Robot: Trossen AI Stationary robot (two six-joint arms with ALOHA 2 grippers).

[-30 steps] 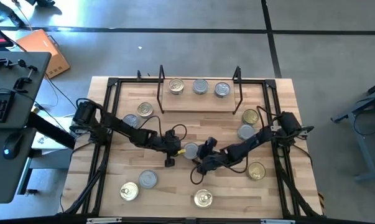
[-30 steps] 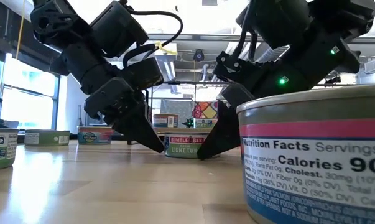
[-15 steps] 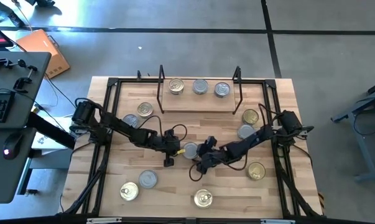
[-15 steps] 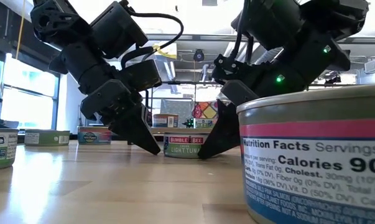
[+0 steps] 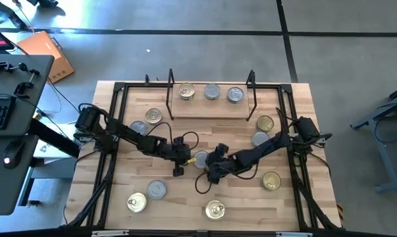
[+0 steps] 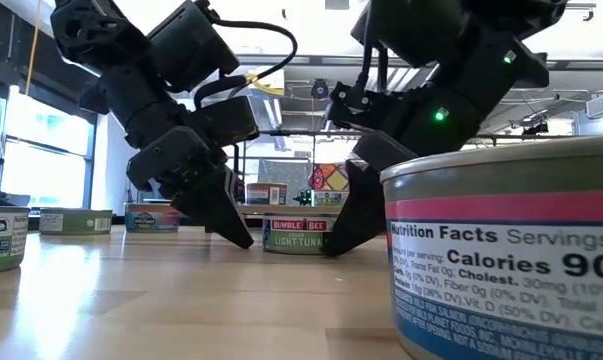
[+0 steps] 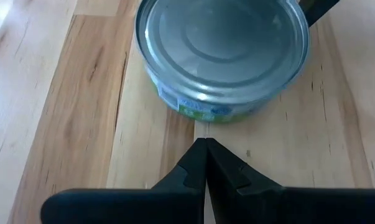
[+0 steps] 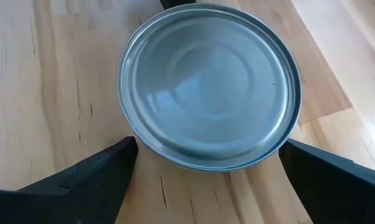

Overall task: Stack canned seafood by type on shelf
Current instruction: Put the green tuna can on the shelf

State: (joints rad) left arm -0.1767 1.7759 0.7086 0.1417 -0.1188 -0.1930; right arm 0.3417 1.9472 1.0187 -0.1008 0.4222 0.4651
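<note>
A silver-lidded can [image 5: 201,158] with a green label stands upright on the table's middle, also seen as the can [image 6: 296,235]. My left gripper [image 7: 203,142] is shut, its tips on the table a little short of the can [image 7: 221,56], on its left side. My right gripper [image 8: 209,165] is open and slants down from the right, with one finger on each side of the can [image 8: 209,84]. The shelf [image 5: 211,108], a light-wood board between black wire uprights, stands at the far edge with three cans [image 5: 212,91] in a row. My right gripper has one finger [image 8: 94,177] on each side of the can's wall, slanting down from the table's right. Whether either finger touches the can, I cannot tell. The can stands flat on the table.
Loose cans lie around: two at the left [image 5: 153,116], two at the right [image 5: 264,123], one by the right frame [image 5: 271,180], three along the near edge [image 5: 215,210]. One can [image 6: 501,250] stands close before the low camera. A black frame [image 5: 119,89] rims the table.
My right gripper has tipped, its body swinging over toward the can and the table's left. My left gripper's shut tips have drawn back a little from the can toward the left. The can has stayed where it was.
</note>
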